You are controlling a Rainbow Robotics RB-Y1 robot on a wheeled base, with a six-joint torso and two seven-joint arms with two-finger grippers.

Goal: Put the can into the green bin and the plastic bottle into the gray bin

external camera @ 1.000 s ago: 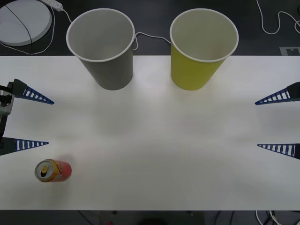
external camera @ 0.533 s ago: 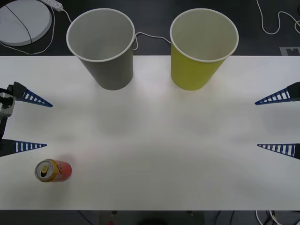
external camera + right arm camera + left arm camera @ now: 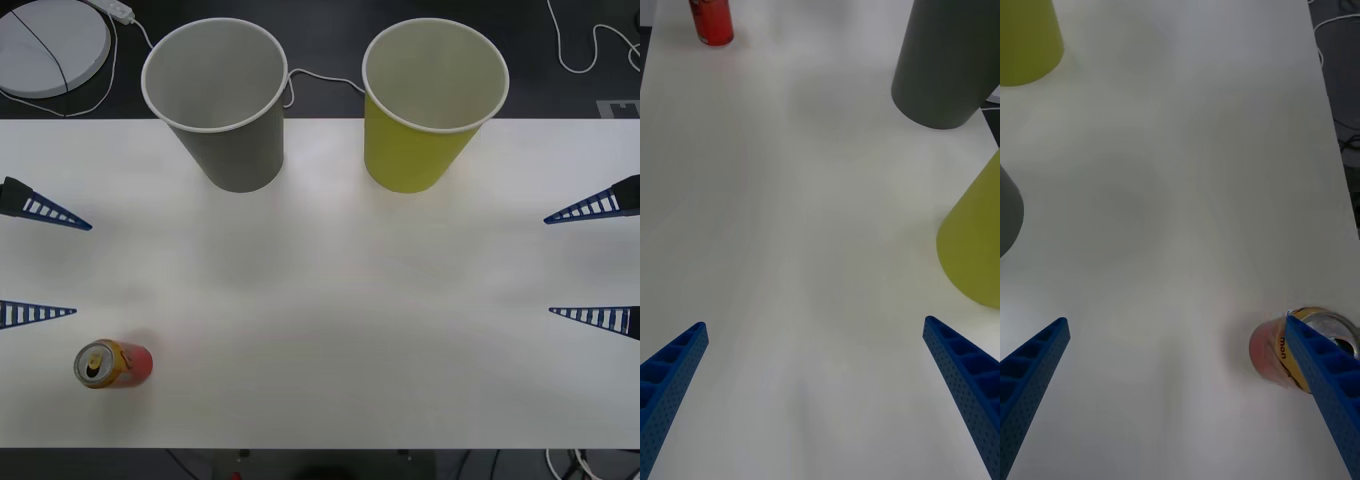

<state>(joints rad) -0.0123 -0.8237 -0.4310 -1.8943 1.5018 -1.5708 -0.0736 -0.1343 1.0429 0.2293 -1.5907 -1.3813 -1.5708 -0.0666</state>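
The can [image 3: 113,364] stood upright on the near left part of the white table [image 3: 330,320], pull-tab top up, nothing touching it; no plastic bottle was to be seen on the table. The left gripper [image 3: 38,263] sat at the table's left edge just behind the can, fingers spread wide and holding nothing; in the left wrist view one blue fingertip [image 3: 1319,371] overlapped the can [image 3: 1289,352], but whether it touched could not be told. The right gripper [image 3: 592,262] waited at the right edge, well apart from the can, fingers equally wide and empty. Further back, the gray bin [image 3: 222,100] stood upright at the far left and the green bin [image 3: 428,105] upright at the far right, near each other but apart; both looked empty.

Judged stage: can not yet grasped; nothing binned.

Risks from here: the can was small and light, so a finger coming in off-centre could tip it or roll it toward the near edge; the green bin was on the far side from the left arm, so a carry across passed the gray bin, and a low path could knock that paper cup over; an early release could drop the can in the wrong cup.
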